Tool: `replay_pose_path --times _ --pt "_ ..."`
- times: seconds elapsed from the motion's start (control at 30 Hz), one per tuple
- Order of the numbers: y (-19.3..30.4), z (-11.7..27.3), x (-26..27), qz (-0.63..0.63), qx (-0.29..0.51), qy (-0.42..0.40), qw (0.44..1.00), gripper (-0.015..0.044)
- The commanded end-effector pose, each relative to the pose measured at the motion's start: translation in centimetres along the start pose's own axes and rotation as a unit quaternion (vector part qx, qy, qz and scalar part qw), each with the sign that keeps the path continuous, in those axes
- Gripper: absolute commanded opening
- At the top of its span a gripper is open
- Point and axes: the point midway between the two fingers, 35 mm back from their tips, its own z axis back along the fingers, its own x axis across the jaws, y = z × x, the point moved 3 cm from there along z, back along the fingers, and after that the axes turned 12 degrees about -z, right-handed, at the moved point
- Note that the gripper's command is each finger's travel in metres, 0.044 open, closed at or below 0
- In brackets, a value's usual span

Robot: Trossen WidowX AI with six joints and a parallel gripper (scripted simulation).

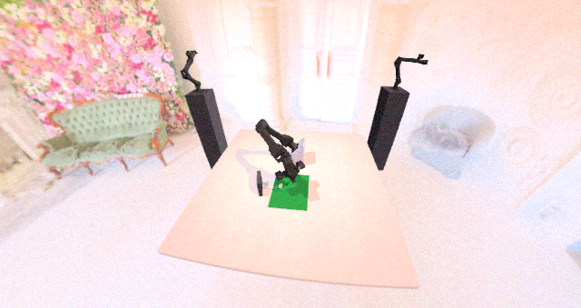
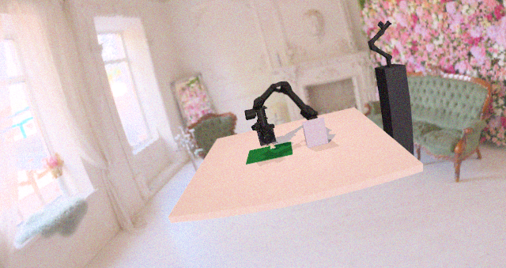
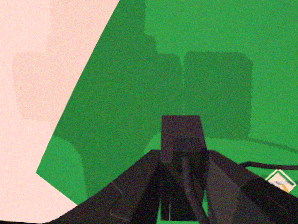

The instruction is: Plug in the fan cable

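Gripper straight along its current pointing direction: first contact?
Likely the green board, met first by the black plug in the jaws; the remaining gap is unclear.

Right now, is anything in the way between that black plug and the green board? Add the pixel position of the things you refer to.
Nothing visible is. The end effector point(image 1: 291, 179) point(image 2: 267, 144) point(image 3: 181, 160) holds the plug point(image 3: 182, 129) over the board point(image 1: 297, 202) point(image 2: 258, 157) point(image 3: 225, 30); the black cable point(image 3: 267, 165) shows off to one side. The four-pin header itself can't be made out.

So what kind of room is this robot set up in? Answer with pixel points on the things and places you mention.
It looks like an ornate sitting room or salon, perhaps a photo studio. The tufted green sofa point(image 1: 106, 117) point(image 2: 451, 102), the wall of pink flowers point(image 1: 86, 49) point(image 2: 447, 27) and the carved fireplace point(image 2: 332, 68) suggest it.
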Motion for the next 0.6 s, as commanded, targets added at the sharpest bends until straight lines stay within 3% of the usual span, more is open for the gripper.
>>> replay_pose_path --times 0.0,0.57 --pt "0.2 -0.5 0.1 0.0 -0.011 -0.019 1.0 0.0" --pt "0.4 -2.1 0.2 -0.009 -0.065 -0.079 0.995 0.0"
